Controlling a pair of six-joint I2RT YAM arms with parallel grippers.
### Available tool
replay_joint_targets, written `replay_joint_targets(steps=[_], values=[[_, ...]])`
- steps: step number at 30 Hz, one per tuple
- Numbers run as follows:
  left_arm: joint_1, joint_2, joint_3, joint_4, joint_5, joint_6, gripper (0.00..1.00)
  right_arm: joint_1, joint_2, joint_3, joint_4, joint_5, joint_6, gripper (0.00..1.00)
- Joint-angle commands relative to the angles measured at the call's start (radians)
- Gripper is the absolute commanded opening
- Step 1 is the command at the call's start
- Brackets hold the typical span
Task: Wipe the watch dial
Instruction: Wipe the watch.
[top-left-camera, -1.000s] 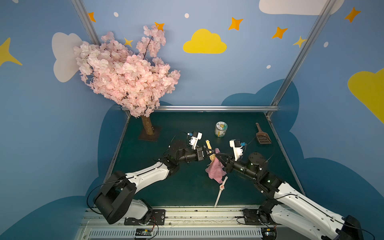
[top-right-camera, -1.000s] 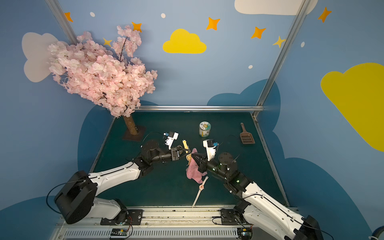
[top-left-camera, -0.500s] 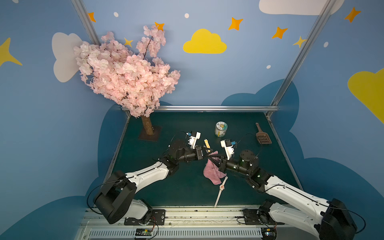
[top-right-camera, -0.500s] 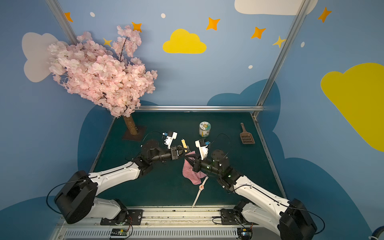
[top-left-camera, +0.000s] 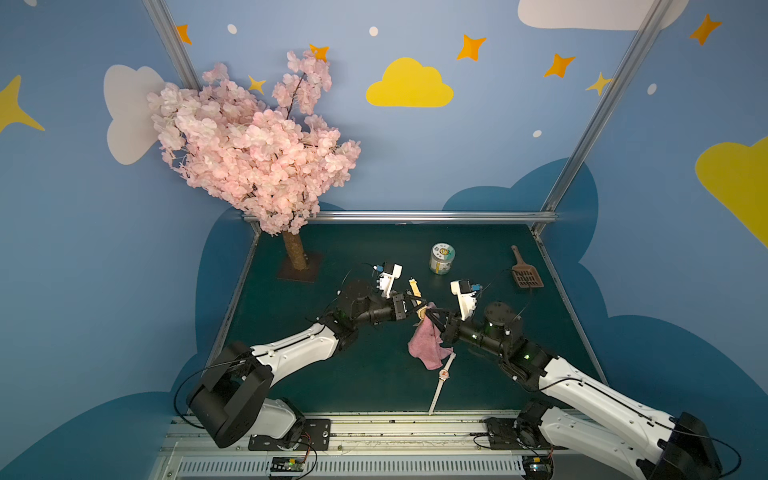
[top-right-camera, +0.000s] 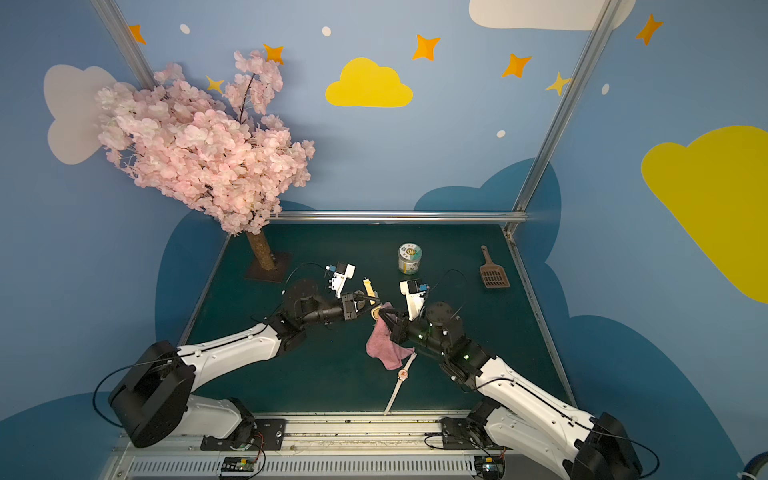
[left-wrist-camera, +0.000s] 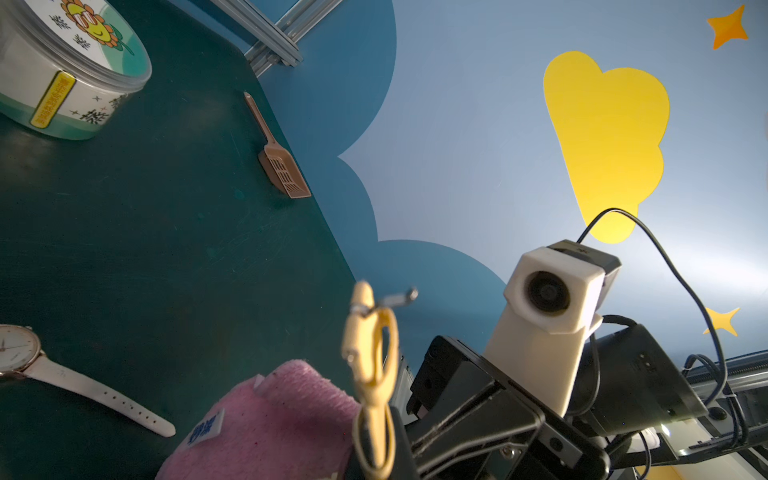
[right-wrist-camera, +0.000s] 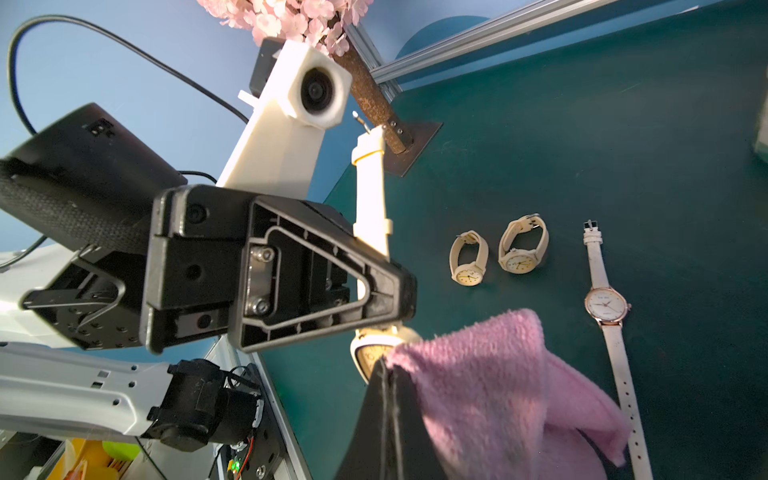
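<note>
1. Left gripper (top-left-camera: 417, 306): my fingers are pressed together on the strap of the cream watch (top-left-camera: 414, 287). I hold the watch clear of the table (top-left-camera: 332, 382), on the near side of the tin (top-left-camera: 442, 259), close to it and slightly to its left. The free strap end points toward the tin, and its buckle pin sticks out at the tip in the left wrist view. The dial (right-wrist-camera: 367, 353) sits at the opposite end, just past my fingers.

2. Right gripper (top-left-camera: 431, 319): my fingertips (right-wrist-camera: 384, 386) pinch a fold of the pink cloth (top-left-camera: 426, 347). The jaws show no gap in the right wrist view. The upper edge of the cloth touches the dial and covers part of its face. The rest of the cloth hangs down, farther from the tin than the dial. I cannot tell whether its lower corner touches the table.

3. White-strap watch (top-left-camera: 443, 375): it lies stretched out on the table, face up, on the near side of the tin and well apart from it. One strap end is just beside the lower corner of the cloth.

4. Looped cream watches (right-wrist-camera: 468, 257): two stand side by side on the table. They show only in the right wrist view, so I cannot tell their place relative to the tin.

5. Scoop (top-left-camera: 525, 274): it lies flat to the right of the tin. The blossom tree (top-left-camera: 257, 158) stands well to the tin's left.
</note>
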Motion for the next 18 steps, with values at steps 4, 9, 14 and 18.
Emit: replay_joint_targets(steps=[4, 9, 14, 18], values=[[-0.011, -0.015, 0.014, 0.049, 0.042, 0.003, 0.03, 0.019, 0.042, 0.056, 0.003, -0.123, -0.045, 0.0], [-0.013, -0.013, 0.015, 0.047, 0.042, 0.0, 0.03, 0.02, -0.011, 0.047, -0.135, 0.107, -0.025, 0.0], [-0.013, -0.018, 0.015, 0.044, 0.042, 0.0, 0.03, 0.005, -0.075, 0.021, -0.27, 0.27, 0.015, 0.0], [-0.012, -0.019, 0.018, 0.035, 0.04, 0.004, 0.03, -0.016, -0.131, 0.007, -0.345, 0.323, 0.021, 0.0]])
